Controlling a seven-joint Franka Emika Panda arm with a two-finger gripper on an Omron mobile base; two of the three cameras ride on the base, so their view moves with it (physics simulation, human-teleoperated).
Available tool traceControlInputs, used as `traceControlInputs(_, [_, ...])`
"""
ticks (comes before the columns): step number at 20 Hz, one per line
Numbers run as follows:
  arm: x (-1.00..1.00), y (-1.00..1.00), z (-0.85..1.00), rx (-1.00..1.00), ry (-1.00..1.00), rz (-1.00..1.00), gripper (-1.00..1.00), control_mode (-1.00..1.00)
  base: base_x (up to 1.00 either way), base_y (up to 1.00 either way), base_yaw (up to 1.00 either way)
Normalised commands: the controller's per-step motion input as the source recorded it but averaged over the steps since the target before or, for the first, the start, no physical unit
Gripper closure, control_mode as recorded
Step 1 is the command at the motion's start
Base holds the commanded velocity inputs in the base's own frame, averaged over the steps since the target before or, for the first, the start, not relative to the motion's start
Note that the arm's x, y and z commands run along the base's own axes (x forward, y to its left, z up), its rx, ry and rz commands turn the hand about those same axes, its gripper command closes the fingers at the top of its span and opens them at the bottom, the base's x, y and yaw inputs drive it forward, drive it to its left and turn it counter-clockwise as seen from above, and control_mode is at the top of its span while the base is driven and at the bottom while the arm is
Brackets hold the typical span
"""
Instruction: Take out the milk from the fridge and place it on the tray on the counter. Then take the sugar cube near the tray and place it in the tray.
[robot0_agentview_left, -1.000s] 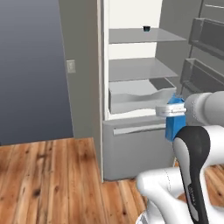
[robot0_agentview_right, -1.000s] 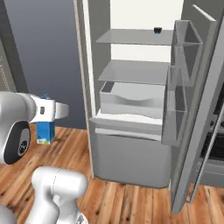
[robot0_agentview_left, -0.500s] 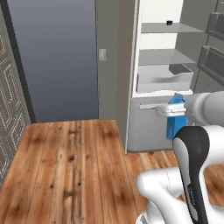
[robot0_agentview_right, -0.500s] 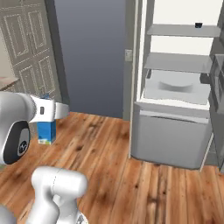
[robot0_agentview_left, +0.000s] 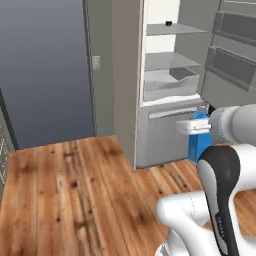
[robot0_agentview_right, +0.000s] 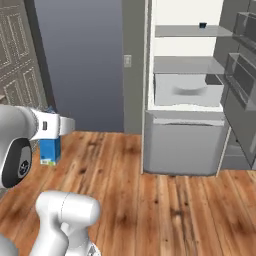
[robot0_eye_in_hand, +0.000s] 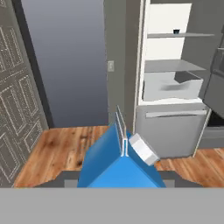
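Note:
The bright blue milk carton hangs over the wooden floor with my gripper shut on its top. From the right base view the milk sits under the white hand, just right of the arm's wrist. In the hand view the milk rises between my fingers, its gable ridge and side cap toward the camera. The fridge stands open behind it, a little way off, with white interior, grey shelves and a drawer bin. The tray, the counter and the sugar cube are out of view.
A small dark item rests on the fridge's top shelf. The open fridge door with its bins juts out at right. A panelled door is at far left beside a dark wall. Wooden floor spreads in front.
The whole picture has shifted as the base drives and turns; the fridge now stands farther off. The milk stays in the gripper at the same spot relative to the arm.

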Motion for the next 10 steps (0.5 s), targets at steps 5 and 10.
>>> traceControlInputs(5, [0.0, 0.0, 0.0, 0.0, 0.0, 0.0, 1.0, 1.0, 0.0, 0.0, -1.0])
traceControlInputs(10, [0.0, 0.0, 0.0, 0.0, 0.0, 0.0, 1.0, 1.0, 0.0, 0.0, -1.0])
